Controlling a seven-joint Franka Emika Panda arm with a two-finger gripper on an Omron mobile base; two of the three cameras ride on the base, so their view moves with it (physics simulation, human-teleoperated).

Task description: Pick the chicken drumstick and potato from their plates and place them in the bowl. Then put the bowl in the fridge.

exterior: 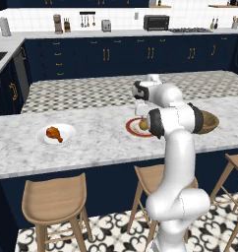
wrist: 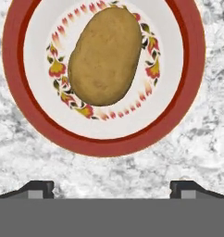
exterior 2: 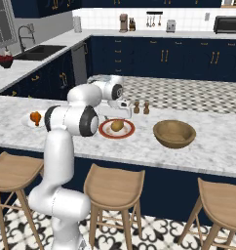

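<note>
Hand view: we see our hand (wrist: 112,187) with its two tips set wide apart, holding nothing, above bare marble just short of the red-rimmed plate.
Stools: in the base views we see wooden stools (exterior 2: 114,188) nearest, tucked under the table edge.
Table: the marble table (exterior 2: 207,146) carries everything.
Potato: the potato (wrist: 104,55) lies in the middle of the red-rimmed plate (wrist: 21,97), untouched.
Bowl: we see the bowl (exterior 2: 174,133) upright and empty, near the plate on its right in the right base view.
Drumstick: the drumstick (exterior: 54,133) lies on the white plate (exterior: 67,129), well apart to the left.
Beyond: navy cabinets (exterior: 116,56) line the back wall.
</note>
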